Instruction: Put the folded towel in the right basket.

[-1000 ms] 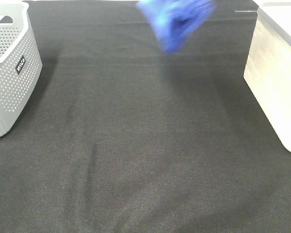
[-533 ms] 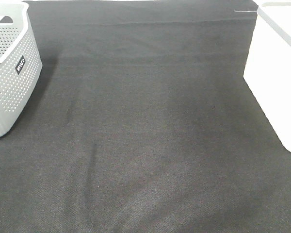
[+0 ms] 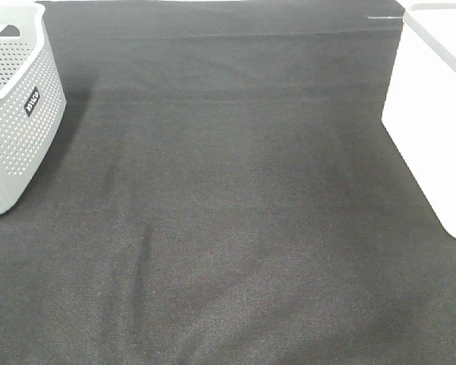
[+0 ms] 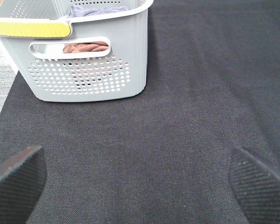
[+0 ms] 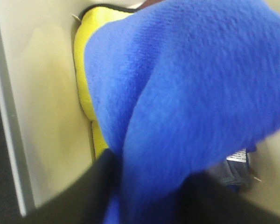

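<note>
One high camera, two wrist cameras
The high camera looks down on the black woven mat [image 3: 228, 228] beside the grey perforated plastic basket [image 3: 15, 114]. Left wrist faces that basket, low and near. Right wrist, half-blocked by the blue fleece towel [image 5: 200, 93], looks close into the white plastic basket [image 5: 42, 102].

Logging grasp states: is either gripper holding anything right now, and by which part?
Right gripper appears to pinch the blue towel over the right basket; which part is hidden. Left gripper holds nothing, jaws open.
</note>
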